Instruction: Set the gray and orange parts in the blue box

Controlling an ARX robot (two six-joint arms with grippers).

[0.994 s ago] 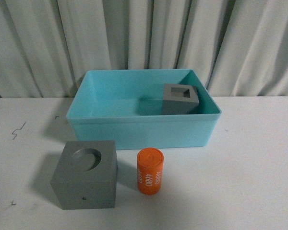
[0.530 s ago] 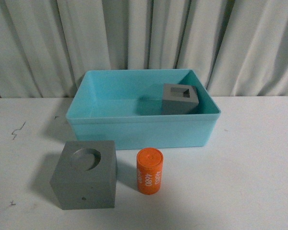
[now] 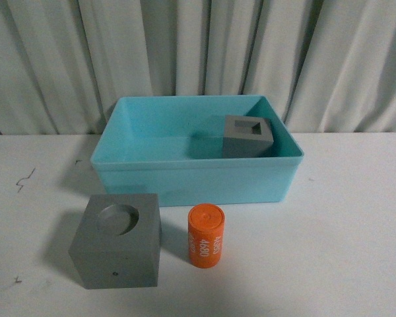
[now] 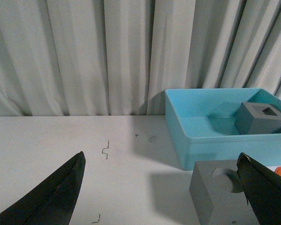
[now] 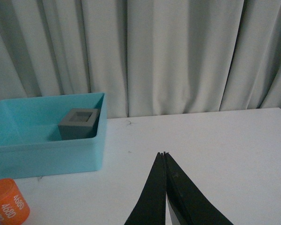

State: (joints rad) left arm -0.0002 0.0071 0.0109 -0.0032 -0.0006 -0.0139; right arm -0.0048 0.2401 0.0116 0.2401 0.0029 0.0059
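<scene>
The blue box (image 3: pixel 191 178) stands at the middle of the white table, and the gray cube with a square recess (image 3: pixel 248 137) rests inside its right rear corner. In front of the box sit the gray cube with a round recess (image 3: pixel 119 241) and, to its right, the upright orange cylinder (image 3: pixel 206 236) with white numerals. Neither arm shows in the front view. My left gripper (image 4: pixel 161 161) is open over the table, its right finger overlapping the round-recess cube (image 4: pixel 215 190). My right gripper (image 5: pixel 164 153) is shut and empty, right of the box (image 5: pixel 47 157) and cylinder (image 5: pixel 7 204).
Gray pleated curtains (image 3: pixel 198 53) hang behind the table. Small dark marks (image 3: pixel 25 178) dot the tabletop at the left. Bare white table spreads left and right of the box.
</scene>
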